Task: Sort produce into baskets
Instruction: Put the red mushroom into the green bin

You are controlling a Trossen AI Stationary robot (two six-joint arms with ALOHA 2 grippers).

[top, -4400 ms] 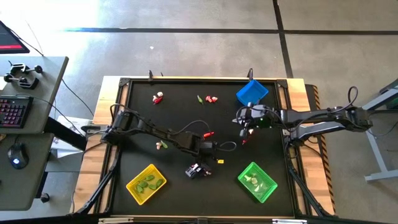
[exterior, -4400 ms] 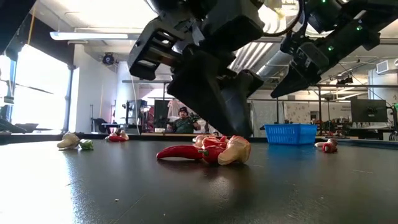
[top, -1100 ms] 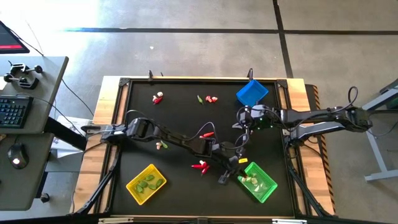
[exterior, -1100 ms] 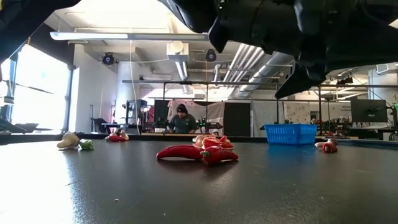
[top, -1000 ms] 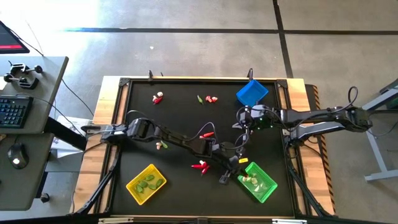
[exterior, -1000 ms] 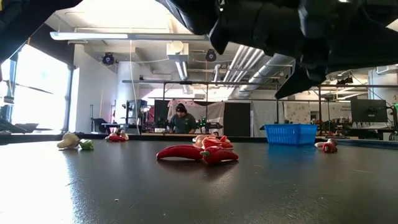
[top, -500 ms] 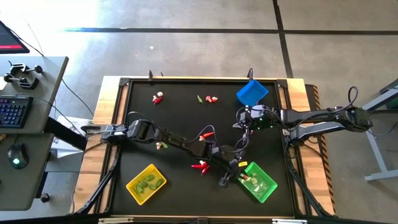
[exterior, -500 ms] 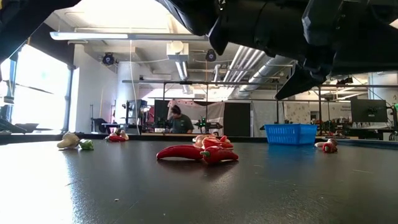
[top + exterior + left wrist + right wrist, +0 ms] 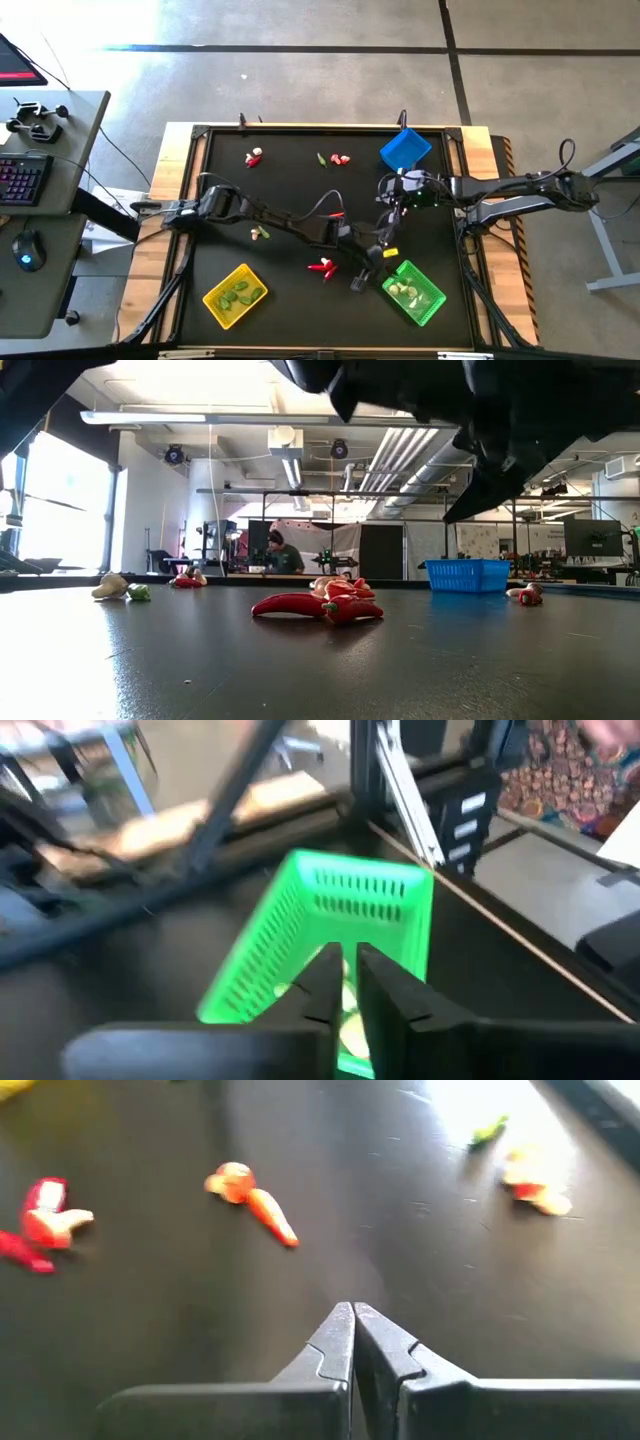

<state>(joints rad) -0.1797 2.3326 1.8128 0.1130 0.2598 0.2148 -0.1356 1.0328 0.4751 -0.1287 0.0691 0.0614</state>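
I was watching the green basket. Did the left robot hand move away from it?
Yes. In the high view the left gripper has pulled back slightly from the green basket, toward the table's middle.

Two arms over a black table strewn with toy produce

The left arm reaches from the left edge across the middle, its left gripper just beside the green basket near the front right corner; pale pieces lie inside that basket. The right arm comes in from the right edge, its right gripper below the blue basket at the back right corner. The yellow basket near the front left corner holds green pods. Red chili pieces lie at the table's centre, a whitish bulb left of centre, and red-and-white pieces with a green pod along the back edge.
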